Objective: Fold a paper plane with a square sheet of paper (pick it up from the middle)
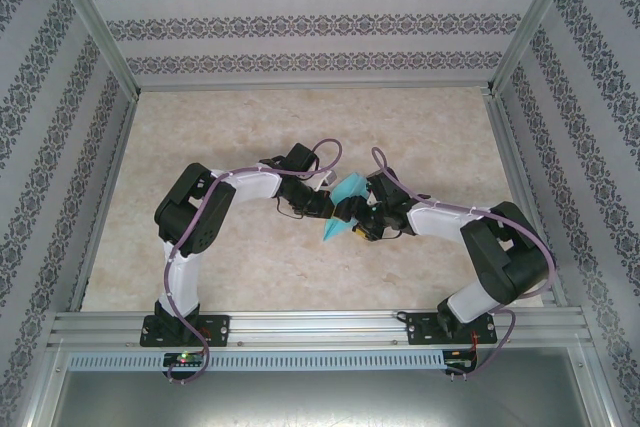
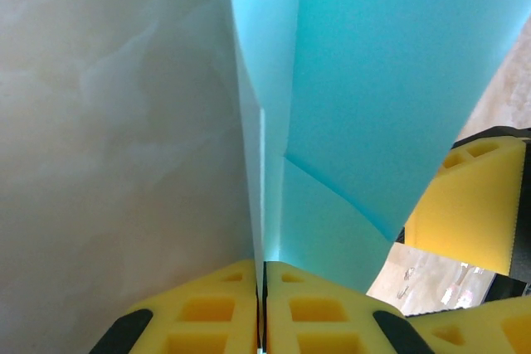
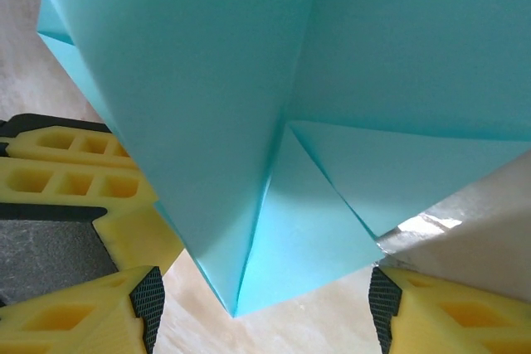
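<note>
The square sheet of paper is folded into a pointed turquoise shape with creased layers, the paper plane [image 1: 346,197]. It hangs between the two grippers over the middle of the table. My left gripper [image 2: 264,275] is shut on the plane's [image 2: 373,80] folded spine, and the layers fan out ahead of the fingers. My right gripper [image 3: 264,312] is open, its yellow fingers [image 3: 448,312] standing wide on either side of the plane's [image 3: 249,80] pointed tip without touching it. In the top view the left gripper [image 1: 333,205] and right gripper [image 1: 364,223] sit close together.
The marble-patterned table [image 1: 300,117] has patterned walls on three sides and an aluminium rail [image 1: 320,327] along the near edge. A finger of the right gripper [image 2: 469,205] stands just right of the paper in the left wrist view. The left gripper's fingers [image 3: 75,172] sit close on the left in the right wrist view.
</note>
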Available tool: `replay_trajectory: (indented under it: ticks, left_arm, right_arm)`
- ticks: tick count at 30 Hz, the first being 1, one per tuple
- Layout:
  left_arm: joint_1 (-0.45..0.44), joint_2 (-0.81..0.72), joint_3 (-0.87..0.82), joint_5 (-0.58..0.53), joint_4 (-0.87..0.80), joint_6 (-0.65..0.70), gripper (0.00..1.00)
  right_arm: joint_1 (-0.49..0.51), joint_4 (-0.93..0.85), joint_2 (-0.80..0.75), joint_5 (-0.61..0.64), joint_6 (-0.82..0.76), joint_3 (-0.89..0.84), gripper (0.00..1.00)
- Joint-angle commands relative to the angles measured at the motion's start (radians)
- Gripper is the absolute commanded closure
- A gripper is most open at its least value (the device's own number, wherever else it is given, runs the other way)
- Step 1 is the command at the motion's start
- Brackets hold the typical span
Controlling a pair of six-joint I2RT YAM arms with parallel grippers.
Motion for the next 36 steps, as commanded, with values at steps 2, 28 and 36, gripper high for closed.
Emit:
replay_trajectory:
  ticks: [2,28,36]
  left_arm:
    - [0.005,0.011,-0.004,0.024,0.014,-0.010,0.89]
    - [0.005,0.008,-0.006,0.026,0.013,-0.004,0.89]
    - [0.005,0.013,0.000,0.025,0.008,-0.001,0.89]
  right_arm:
    - [0.019,0.090,0.019,0.012,0.030,0.012,0.31]
    - [0.014,0.111,-0.053,-0.038,0.065,-0.005,0.34]
    - [0.014,0.083,-0.070,-0.046,0.067,-0.008,0.34]
